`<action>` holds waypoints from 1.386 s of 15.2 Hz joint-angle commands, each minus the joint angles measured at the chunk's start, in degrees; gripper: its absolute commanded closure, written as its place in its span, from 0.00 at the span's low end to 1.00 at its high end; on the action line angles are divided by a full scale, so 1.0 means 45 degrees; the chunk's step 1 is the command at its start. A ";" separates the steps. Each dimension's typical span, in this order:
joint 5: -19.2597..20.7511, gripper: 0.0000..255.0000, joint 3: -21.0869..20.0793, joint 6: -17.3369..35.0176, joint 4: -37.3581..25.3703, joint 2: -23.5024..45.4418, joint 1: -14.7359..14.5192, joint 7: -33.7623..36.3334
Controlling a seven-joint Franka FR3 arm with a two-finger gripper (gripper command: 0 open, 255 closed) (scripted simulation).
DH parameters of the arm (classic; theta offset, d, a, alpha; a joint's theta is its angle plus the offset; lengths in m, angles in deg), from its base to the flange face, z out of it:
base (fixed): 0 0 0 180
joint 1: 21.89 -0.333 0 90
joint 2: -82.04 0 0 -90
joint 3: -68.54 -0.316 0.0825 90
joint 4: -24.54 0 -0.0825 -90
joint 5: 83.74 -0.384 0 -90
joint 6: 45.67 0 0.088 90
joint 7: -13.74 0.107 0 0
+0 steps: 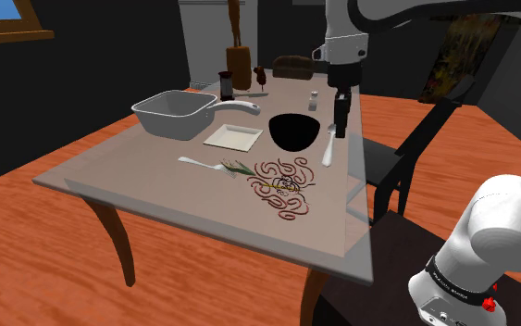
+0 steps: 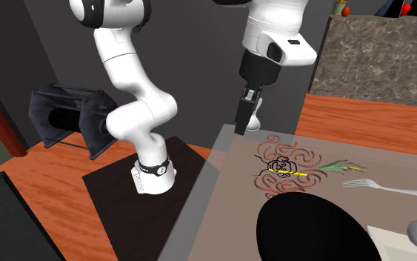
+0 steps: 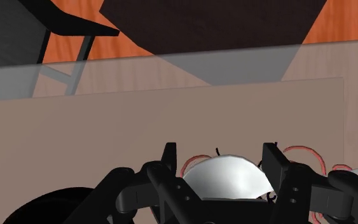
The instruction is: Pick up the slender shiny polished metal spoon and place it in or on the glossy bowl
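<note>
My black gripper [image 1: 341,125] hangs above the table's right side in the shoulder view, shut on the silvery spoon [image 1: 329,148], which dangles below the fingers just right of the black glossy bowl [image 1: 294,131]. In the wrist view the spoon's pale rounded bowl end [image 3: 228,179] sits clasped between the two fingers of the gripper [image 3: 220,156], with the black bowl [image 3: 41,207] off to one side below. The second exterior view has the gripper [image 2: 244,119] raised over the table's edge, and the black bowl [image 2: 314,230] lies nearer the camera.
A grey pan [image 1: 179,113], a white square plate [image 1: 233,138] and a fork [image 1: 203,164] lie left of the bowl. A red squiggle pattern [image 1: 284,183] marks the tabletop in front. Small shakers [image 1: 313,99] stand behind. A black chair [image 1: 415,157] stands past the table's right edge.
</note>
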 commanded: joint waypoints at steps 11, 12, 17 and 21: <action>0.0934 1.00 0.1291 -0.0049 -0.4728 0.4673 0.0926 -0.2023; 0.0969 1.00 0.1380 -0.0121 -0.5257 0.5124 0.1003 -0.2190; 0.1046 1.00 0.1772 -0.0734 -0.8346 0.7567 0.1403 -0.3011; 0.1001 1.00 0.2010 -0.1674 -1.1667 0.9921 0.1780 -0.3645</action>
